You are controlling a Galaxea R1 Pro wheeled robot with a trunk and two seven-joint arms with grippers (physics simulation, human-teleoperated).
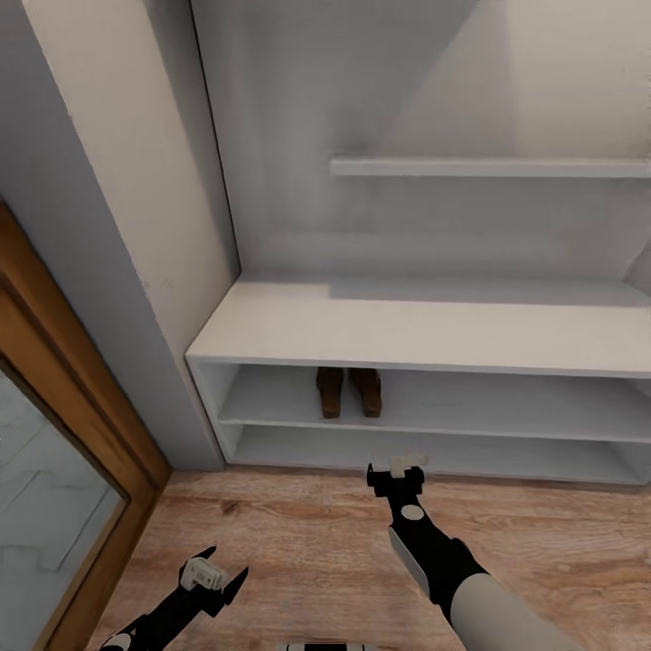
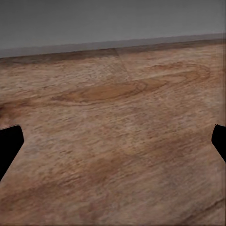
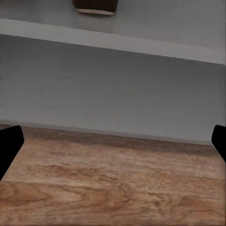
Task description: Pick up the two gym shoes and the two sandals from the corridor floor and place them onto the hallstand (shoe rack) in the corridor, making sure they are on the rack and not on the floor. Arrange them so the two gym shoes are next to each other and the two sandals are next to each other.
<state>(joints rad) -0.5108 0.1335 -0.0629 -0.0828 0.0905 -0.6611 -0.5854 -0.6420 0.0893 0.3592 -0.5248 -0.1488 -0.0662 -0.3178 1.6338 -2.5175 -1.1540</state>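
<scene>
The two sandals (image 1: 349, 391) are lying side by side on the hallstand's (image 1: 425, 334) upper shelf, long axes running front to back. The left gripper (image 1: 217, 570) and the right gripper (image 1: 395, 469) are both hanging spread wide, holding nothing.

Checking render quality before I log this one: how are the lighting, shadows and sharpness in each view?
Head view: soft, even light, a broad diagonal shadow across the back panel, the sandals dim under the hallstand top, no glare. Left wrist view: floor grain smeared and soft. Right wrist view: equally soft, a sandal cropped at the edge, fingers plain black silhouettes.
</scene>
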